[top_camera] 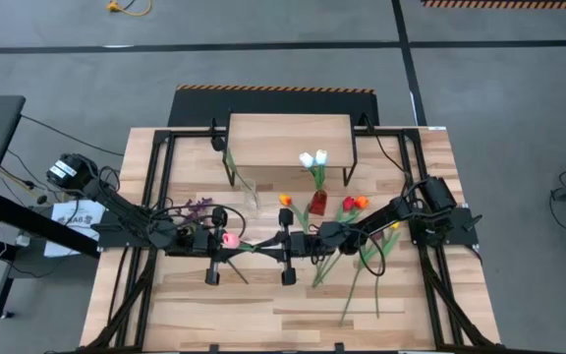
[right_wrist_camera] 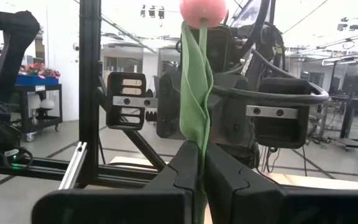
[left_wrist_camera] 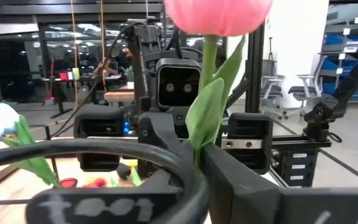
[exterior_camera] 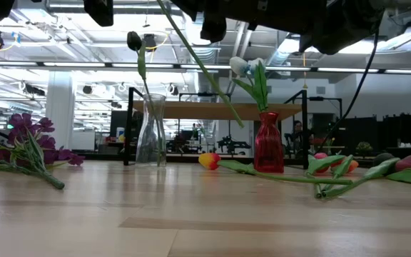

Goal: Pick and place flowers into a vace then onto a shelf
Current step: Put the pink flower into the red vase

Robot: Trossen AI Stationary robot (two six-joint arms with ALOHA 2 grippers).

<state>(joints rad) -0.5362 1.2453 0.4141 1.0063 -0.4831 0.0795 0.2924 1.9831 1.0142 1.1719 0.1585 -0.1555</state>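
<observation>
Pink is the head of the tulip (top_camera: 229, 239) that hangs in the air over the middle of the worktop (top_camera: 263, 315), and both arms have it at this moment. The left gripper (top_camera: 220, 239) has its jaws closed on the stem just under the pink head; in the left wrist view the green stem (left_wrist_camera: 202, 115) rises from between the dark fingers (left_wrist_camera: 253, 193). The right gripper (top_camera: 298, 243) has its jaws closed on the same stem further down, and the right wrist view shows the folded leaf (right_wrist_camera: 194, 106) pinched between its two fingers (right_wrist_camera: 232, 180).

So the long axis of the stem stands steeply between the two grippers, which face each other closely, with the head at the upper end. In the low view the stem (exterior_camera: 202, 68) slopes down from the arms above.

The clear glass vase (exterior_camera: 150, 132) with one dark tulip stands on the far side, in front of the shelf (top_camera: 289, 140), and the red vase (top_camera: 317, 204) with white tulips stands to its right. Both are apart from the held flower. I think the left arm is nearer to the clear vase, and the stem end already points downward, but one arm has to let go.
</observation>
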